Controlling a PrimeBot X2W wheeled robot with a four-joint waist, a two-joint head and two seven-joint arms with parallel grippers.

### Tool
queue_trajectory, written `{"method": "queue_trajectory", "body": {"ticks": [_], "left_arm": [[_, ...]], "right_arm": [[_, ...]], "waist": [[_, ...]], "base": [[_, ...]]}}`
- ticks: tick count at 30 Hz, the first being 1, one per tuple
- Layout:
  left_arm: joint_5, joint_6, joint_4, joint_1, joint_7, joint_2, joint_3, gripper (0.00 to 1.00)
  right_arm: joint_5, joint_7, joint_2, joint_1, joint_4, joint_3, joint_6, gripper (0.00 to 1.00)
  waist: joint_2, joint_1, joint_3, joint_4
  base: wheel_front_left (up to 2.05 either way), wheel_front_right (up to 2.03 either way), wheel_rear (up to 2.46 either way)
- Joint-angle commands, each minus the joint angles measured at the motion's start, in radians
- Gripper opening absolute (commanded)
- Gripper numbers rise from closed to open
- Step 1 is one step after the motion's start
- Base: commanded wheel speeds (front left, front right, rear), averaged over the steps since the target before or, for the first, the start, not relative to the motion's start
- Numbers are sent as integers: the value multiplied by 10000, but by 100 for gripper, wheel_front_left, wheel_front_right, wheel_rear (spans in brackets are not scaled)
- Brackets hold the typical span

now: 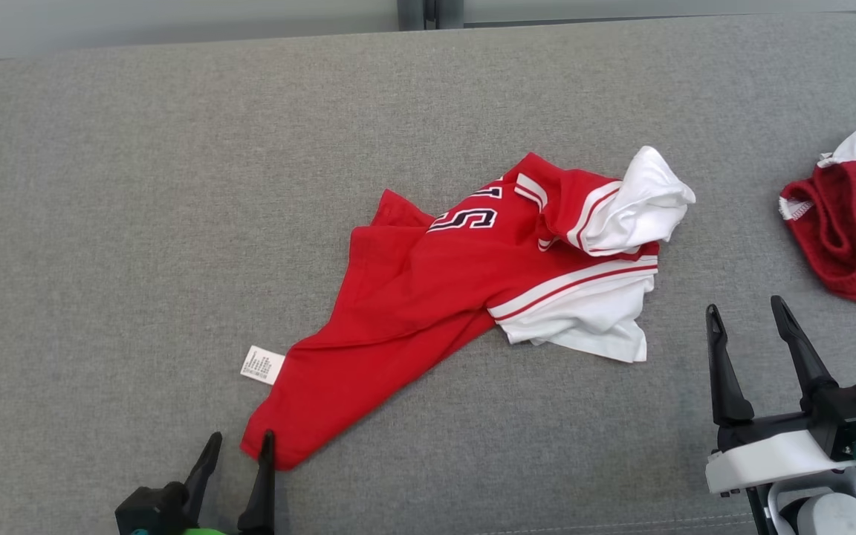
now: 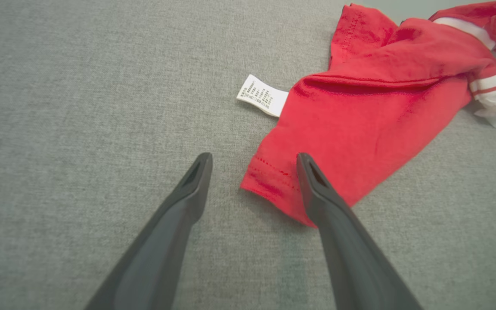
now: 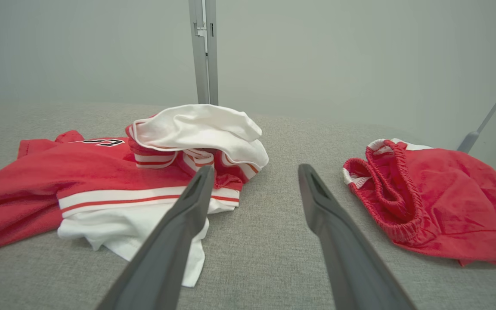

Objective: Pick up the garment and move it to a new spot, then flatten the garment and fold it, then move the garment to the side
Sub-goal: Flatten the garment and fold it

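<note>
The garment (image 1: pixel 428 297), a bright red jersey with white bands and black letters, lies crumpled across the middle of the grey surface, its white panel (image 1: pixel 636 200) bunched up at the right. A white care tag (image 1: pixel 262 365) sticks out at its lower left. My left gripper (image 1: pixel 238 444) is open at the garment's lower corner (image 2: pixel 274 185), one finger over the hem, nothing held. My right gripper (image 1: pixel 747 312) is open to the right of the garment (image 3: pixel 123 181), apart from it.
A smaller, darker red piece (image 1: pixel 855 223) with an elastic, white-stitched edge lies at the far right (image 3: pixel 429 202). The grey padded surface (image 1: pixel 175 186) stretches wide to the left and back. A wall with a metal post (image 3: pixel 203 51) stands behind.
</note>
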Motion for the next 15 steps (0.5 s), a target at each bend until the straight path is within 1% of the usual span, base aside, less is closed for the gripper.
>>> {"method": "queue_trajectory", "body": {"ticks": [1, 5, 6, 7, 8, 13, 15], "left_arm": [[-208, 25, 206, -257, -25, 68, -61, 100], [-875, 25, 901, -513, -24, 314, -425, 100], [-1028, 25, 1026, -566, -25, 360, -529, 70], [-1176, 25, 1143, -619, -8, 452, -685, 33], [-1332, 25, 1189, -669, -5, 554, -849, 0], [-1667, 25, 793, -748, -13, 877, -1081, 0], [-1730, 25, 516, -704, -13, 901, -1112, 0]], "right_arm": [[-45, -5, -26, -15, 22, -4, -12, 100], [-87, -3, -26, -58, 45, 0, -12, 100], [-71, -5, -26, -43, 38, 3, -12, 100], [-48, -5, -24, -22, 32, 20, -12, 100], [-8, -5, -26, 3, 25, 5, -12, 100], [118, -5, -24, 121, 13, -10, -12, 100], [152, -3, -24, 140, 29, -4, -12, 100]], "waist": [[0, 0, -22, -26], [0, 0, -90, -151], [0, 0, -100, -183], [0, 0, -99, -218], [0, 0, -94, -243], [0, 0, -66, -301], [0, 0, -62, -304]], "base": [[0, 0, 0], [0, 0, 0], [0, 0, 0], [0, 0, 0], [0, 0, 0], [0, 0, 0], [0, 0, 0]]}}
